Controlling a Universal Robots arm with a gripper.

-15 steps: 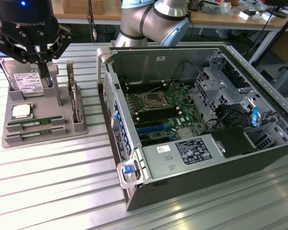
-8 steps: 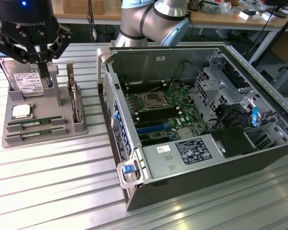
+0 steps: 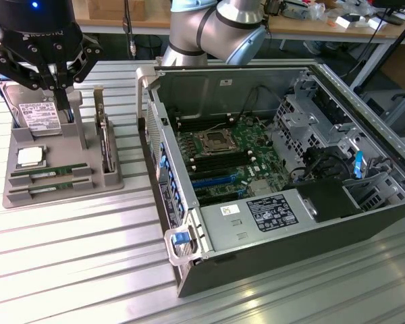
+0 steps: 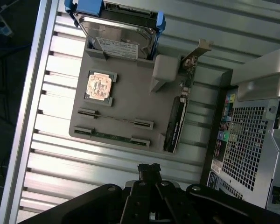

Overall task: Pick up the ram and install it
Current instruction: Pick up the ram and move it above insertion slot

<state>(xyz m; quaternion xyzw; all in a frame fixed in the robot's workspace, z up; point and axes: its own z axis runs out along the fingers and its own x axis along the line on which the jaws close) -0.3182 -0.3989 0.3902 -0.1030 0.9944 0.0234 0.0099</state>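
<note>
Two ram sticks point(image 3: 50, 172) point(image 3: 50, 187) lie in slots along the front of a grey holder tray point(image 3: 88, 179) on the exterior view's left. The wrist view looks down on the same two ram sticks point(image 4: 114, 120) point(image 4: 112, 136). My gripper point(image 3: 61, 101) hangs high near the front edge of the tray, on the ram side, with its fingers shut and nothing between them. Seen from the wrist, the gripper point(image 4: 149, 169) is a closed black tip short of the tray's edge.
The tray also holds a silver CPU point(image 3: 29, 156), a hard drive point(image 3: 37, 115) and an upright card with a metal bracket point(image 3: 104, 138). An open computer case point(image 3: 189, 270) lies to the right, its motherboard point(image 3: 223, 152) exposed. Everything rests on a ribbed metal table point(image 3: 74, 270).
</note>
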